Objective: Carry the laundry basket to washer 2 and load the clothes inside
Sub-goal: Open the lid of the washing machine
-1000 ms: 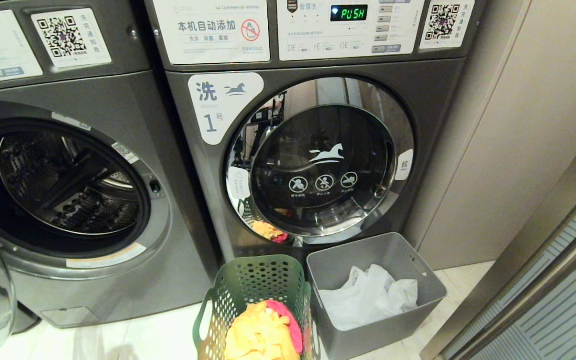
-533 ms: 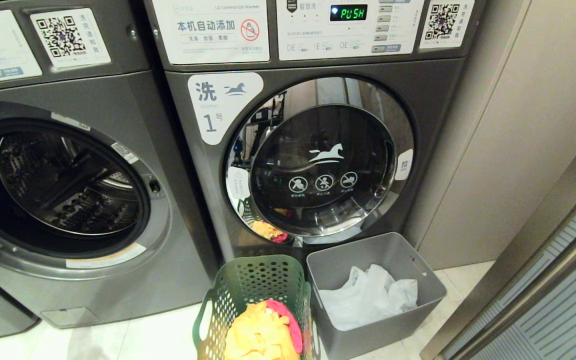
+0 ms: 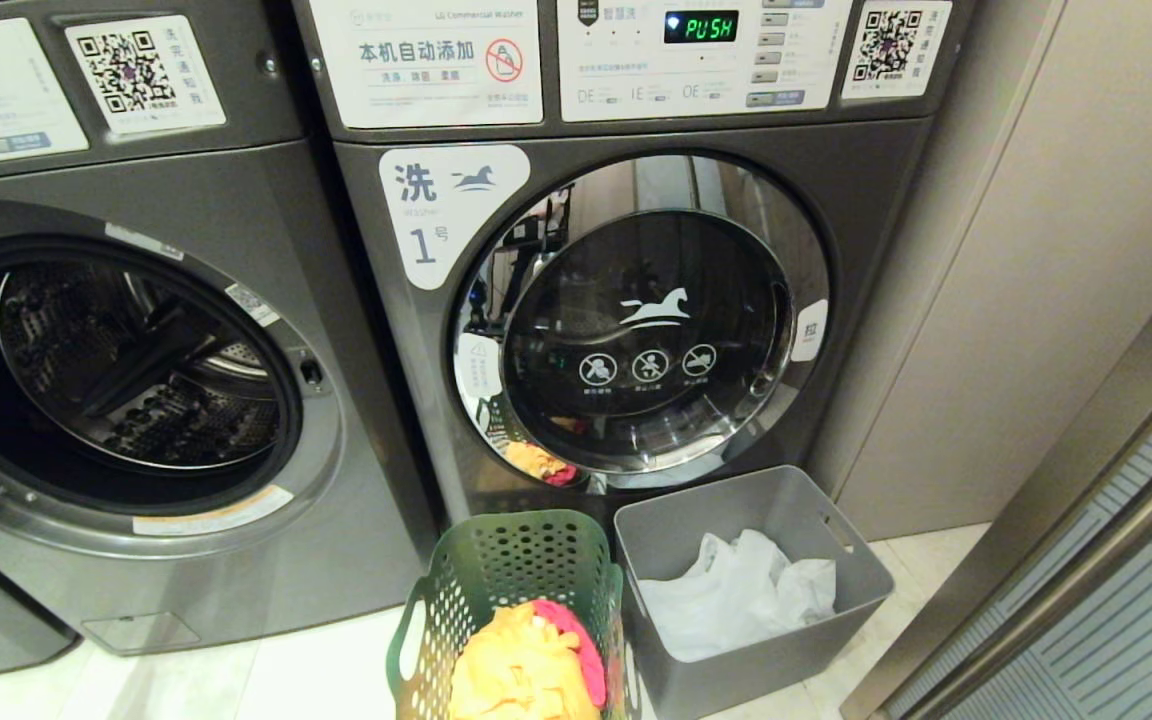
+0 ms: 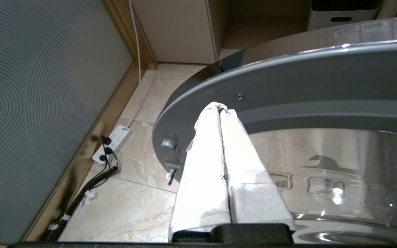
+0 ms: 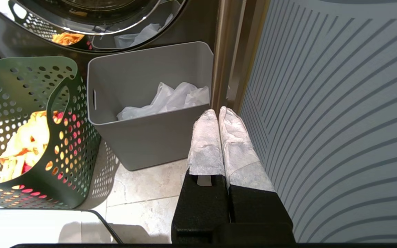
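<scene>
The dark green laundry basket stands on the floor in front of the machines, and it also shows in the right wrist view. In it lie the clothes, a yellow garment and a pink-red one. Washer 2 is the left machine, with its drum open and its number label out of frame. Its swung-out door fills the left wrist view. My left gripper is shut and empty, its tips at the door's grey inner ring. My right gripper is shut and empty, short of the grey bin.
The washer labelled 1 stands closed on the right. In front of it a plain grey bin holds a white bag. A striped panel runs along the right. On the floor by the left wall lie a power strip and cables.
The glass door at the head view's lower left has swung further left and out of that view. The basket, the bin and the right arm have not moved.
</scene>
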Controlling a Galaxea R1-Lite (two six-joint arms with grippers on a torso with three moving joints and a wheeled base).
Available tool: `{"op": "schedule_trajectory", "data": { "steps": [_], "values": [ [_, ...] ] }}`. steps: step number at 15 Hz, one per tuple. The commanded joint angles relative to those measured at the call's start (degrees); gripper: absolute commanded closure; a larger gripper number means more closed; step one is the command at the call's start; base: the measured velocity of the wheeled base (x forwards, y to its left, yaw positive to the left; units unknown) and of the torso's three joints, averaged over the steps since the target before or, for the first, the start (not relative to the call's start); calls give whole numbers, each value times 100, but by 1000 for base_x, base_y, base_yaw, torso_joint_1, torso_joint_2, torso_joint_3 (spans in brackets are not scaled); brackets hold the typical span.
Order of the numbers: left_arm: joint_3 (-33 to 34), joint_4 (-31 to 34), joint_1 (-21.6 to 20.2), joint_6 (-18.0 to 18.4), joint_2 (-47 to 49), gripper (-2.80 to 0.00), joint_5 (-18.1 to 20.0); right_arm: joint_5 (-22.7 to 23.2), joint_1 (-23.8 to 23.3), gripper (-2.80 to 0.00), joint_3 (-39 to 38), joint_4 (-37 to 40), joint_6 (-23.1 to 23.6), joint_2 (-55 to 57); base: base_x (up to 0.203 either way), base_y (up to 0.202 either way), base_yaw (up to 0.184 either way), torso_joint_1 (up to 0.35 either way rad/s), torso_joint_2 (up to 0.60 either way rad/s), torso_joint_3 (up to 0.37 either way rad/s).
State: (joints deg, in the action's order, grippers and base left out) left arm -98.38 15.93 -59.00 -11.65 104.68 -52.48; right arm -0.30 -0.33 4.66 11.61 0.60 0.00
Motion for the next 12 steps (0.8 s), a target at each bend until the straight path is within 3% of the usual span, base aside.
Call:
{"op": "schedule_trajectory", "data": {
  "steps": [1, 4, 7, 9, 12],
  "values": [
    [227, 3, -5, -15, -4, 0, 14, 0, -2, 0, 0, 8, 2, 3, 0, 0, 0, 0, 0, 0],
    [276, -46, 22, -28, 104, 0, 86, 4, -2, 0, 2, 8, 2, 0, 0, 0, 0, 0, 0, 0],
    [306, 2, 462, 37, -270, 0, 939, 1, -2, 0, 0, 8, 2, 3, 0, 0, 0, 0, 0, 0],
    [620, -4, 1222, 66, -909, 0, 1745, -5, -2, 0, 0, 8, 2, 0, 0, 0, 0, 0, 0, 0],
    [1681, -42, 3061, 84, -2064, 0, 2493, 0, 2, 0, 4, 8, 2, 0, 0, 0, 0, 0, 0, 0]
  ]
}}
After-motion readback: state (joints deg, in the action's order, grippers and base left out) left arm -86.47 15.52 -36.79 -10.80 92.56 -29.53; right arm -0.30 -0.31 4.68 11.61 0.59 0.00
